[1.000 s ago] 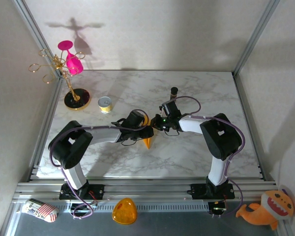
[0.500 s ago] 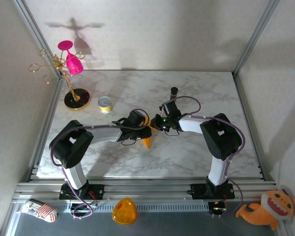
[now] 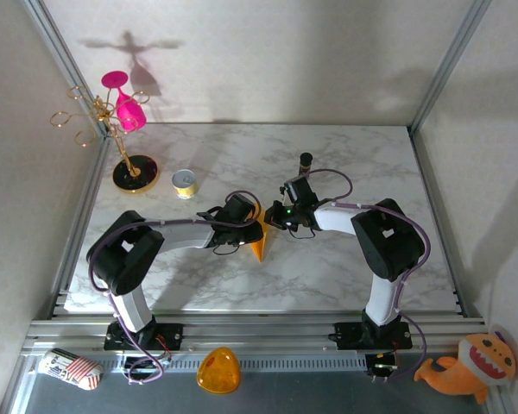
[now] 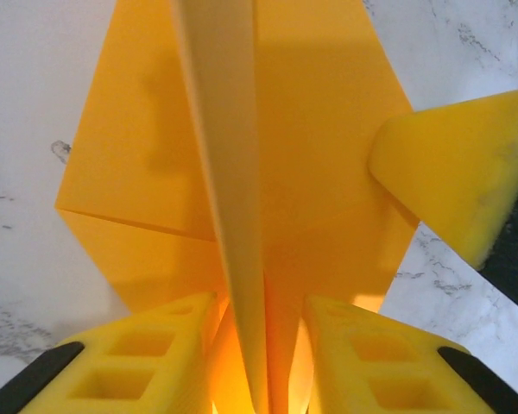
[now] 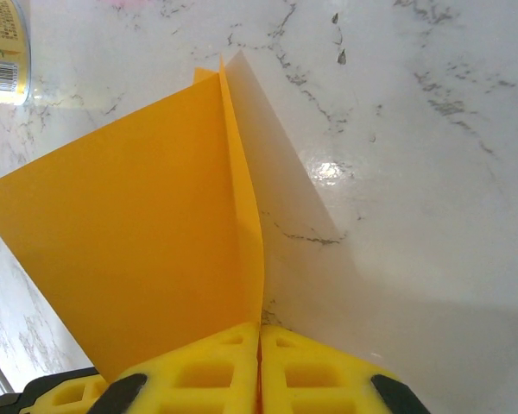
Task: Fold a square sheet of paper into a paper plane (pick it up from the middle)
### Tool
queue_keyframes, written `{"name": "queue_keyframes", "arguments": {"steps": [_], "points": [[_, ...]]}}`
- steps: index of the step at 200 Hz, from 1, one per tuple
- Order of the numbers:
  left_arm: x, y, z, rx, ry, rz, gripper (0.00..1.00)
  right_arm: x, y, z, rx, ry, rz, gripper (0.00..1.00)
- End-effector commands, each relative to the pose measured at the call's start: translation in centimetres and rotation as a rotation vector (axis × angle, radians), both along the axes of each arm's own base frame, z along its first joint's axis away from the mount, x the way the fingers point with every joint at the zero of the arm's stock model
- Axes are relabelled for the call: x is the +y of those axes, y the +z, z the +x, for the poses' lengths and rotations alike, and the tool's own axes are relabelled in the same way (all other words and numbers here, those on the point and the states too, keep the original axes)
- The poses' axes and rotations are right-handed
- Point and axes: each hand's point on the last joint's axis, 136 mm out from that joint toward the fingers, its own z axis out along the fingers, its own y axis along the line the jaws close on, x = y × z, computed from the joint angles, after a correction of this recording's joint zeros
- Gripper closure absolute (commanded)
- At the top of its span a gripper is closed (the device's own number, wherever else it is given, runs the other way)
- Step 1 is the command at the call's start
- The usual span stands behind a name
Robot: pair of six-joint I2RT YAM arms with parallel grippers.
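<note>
The square sheet of paper (image 3: pixel 257 247) is a creased orange-yellow wedge at the table's middle, its tip pointing to the near edge. My right gripper (image 3: pixel 273 217) is shut on its folded edge; in the right wrist view the fingers (image 5: pixel 216 366) press together on the paper (image 5: pixel 147 259). My left gripper (image 3: pixel 255 228) meets it from the left. In the left wrist view its jaws (image 4: pixel 259 310) straddle the paper's raised centre fold (image 4: pixel 229 172), with a thin gap on either side. A right finger (image 4: pixel 453 172) shows at the upper right.
A small yellow tin (image 3: pixel 185 182) stands at the back left, also in the right wrist view (image 5: pixel 0 52). A gold stand with a pink glass (image 3: pixel 125 121) is at the far left. A dark little cylinder (image 3: pixel 306 160) stands behind the grippers. An orange dome (image 3: pixel 218 371) lies by the front rail.
My left gripper's jaws have narrowed around the paper's fold. The right gripper has kept its hold and place.
</note>
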Motion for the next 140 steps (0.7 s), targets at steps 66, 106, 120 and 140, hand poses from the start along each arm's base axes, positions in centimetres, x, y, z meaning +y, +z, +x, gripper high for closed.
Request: {"name": "queue_keyframes", "arguments": {"steps": [66,106,120,140], "points": [[-0.2,0.6,0.5,0.019,0.020,0.010,0.87,-0.2,2.0,0.9,-0.051,-0.016,0.006,0.85],[0.3,1.9,1.3,-0.010,0.035,0.013,0.92,-1.9,3.7,2.2,-0.124,-0.076,-0.039,0.69],[0.6,1.9,1.6,-0.011,0.037,0.033,0.93,-2.7,4.1,2.6,-0.143,-0.102,-0.064,0.66],[1.5,2.1,2.5,-0.019,0.044,0.084,0.95,-4.1,4.5,3.1,-0.169,-0.144,-0.102,0.59]]}}
